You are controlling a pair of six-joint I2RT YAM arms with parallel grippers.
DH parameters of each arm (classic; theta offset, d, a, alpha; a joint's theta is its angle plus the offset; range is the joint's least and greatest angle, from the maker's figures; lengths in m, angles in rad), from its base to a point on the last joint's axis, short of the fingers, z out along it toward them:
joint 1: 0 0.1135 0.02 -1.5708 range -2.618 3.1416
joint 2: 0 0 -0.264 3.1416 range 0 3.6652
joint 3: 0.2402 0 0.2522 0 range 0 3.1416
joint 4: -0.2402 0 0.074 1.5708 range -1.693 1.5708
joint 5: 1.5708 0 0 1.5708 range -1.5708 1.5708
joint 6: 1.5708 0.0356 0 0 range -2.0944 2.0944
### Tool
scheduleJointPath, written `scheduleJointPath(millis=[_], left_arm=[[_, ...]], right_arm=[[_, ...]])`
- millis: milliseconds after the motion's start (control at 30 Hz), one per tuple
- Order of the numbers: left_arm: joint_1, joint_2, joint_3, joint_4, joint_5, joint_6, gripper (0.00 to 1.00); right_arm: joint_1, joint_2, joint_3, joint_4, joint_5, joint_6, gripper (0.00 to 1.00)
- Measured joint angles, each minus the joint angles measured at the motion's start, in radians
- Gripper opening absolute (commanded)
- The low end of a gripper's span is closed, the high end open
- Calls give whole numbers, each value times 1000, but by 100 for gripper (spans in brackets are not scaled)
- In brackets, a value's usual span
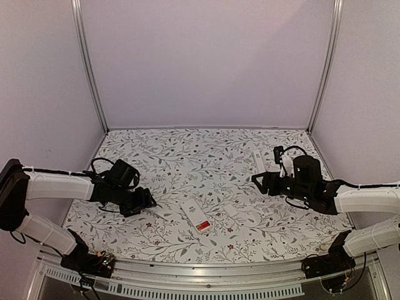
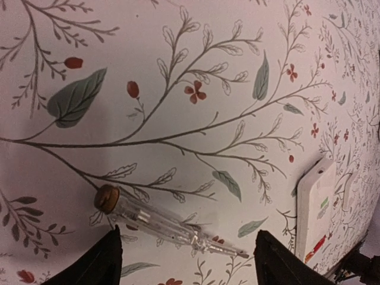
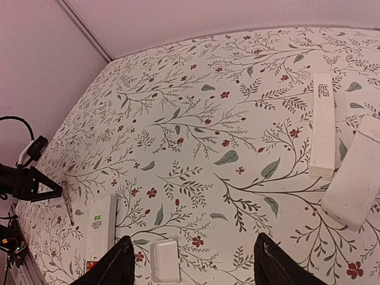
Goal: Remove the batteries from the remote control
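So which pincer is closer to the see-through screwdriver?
Left. The left pincer sits right at the see-through screwdriver, which lies just ahead of its open fingers. The right pincer is far off across the table, beyond the open remote.

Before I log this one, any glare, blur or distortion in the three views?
Top external: soft even light, no glare, sharp. Left wrist: strong fisheye curve, clear screwdriver in focus, lower left shaded. Right wrist: floral cloth bends toward the edges, slightly soft.
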Motion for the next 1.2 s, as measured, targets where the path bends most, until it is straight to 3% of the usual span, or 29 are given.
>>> scheduleJointPath(millis=[133,667,1033,1200], left_arm=[[0,39,15,0,-13,5,73],[-22,280,240,-53,-86,143,50],[-138,322,302,-207,-245,160,30],[-150,327,305,-227,-275,158,12]], right_arm=[[0,0,0,5,0,-3,67],[0,-18,-34,15,8,-3,67],[0,-16,-34,26,14,0,67],[0,0,-34,30,14,5,67]])
